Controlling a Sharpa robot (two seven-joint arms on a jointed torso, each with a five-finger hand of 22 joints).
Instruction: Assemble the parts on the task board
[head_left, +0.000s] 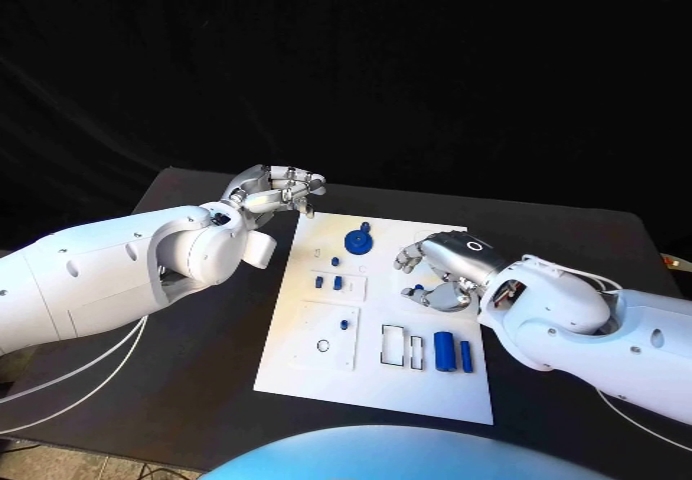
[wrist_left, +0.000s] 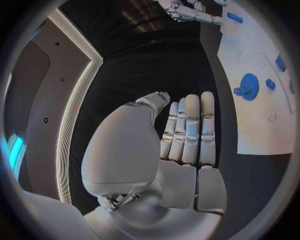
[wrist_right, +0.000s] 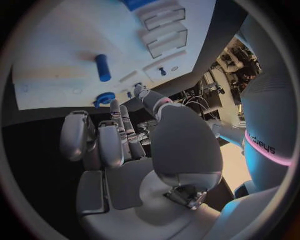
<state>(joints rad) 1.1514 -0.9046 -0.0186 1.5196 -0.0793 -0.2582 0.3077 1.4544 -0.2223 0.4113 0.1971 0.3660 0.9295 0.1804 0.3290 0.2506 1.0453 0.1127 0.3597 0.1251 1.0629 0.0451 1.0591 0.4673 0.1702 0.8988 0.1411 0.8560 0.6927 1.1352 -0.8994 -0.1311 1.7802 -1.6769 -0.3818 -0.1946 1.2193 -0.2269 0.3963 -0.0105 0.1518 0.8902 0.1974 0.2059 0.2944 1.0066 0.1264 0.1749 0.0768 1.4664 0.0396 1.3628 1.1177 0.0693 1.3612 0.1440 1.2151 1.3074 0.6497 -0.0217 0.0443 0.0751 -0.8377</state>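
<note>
Fingers of the left hand (head_left: 274, 189) are hanging loosely curled, holding nothing, over the black worktop (head_left: 216, 400) beside the task board (head_left: 378, 385), whose long axis is running away from the robot. Blue parts, a gear (head_left: 358, 240) and two cylinders (head_left: 453, 352), are lying on it. The right hand (head_left: 440, 275) is hovering over the board's right edge, fingers apart and gripping nothing.

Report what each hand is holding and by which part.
Nothing is held. The left hand hovers off the task board with fingers apart; the right hand is over the board, fingers apart, no part in them.

head view obliquely from above, wrist views close, sharing task board (head_left: 378, 380)
</note>
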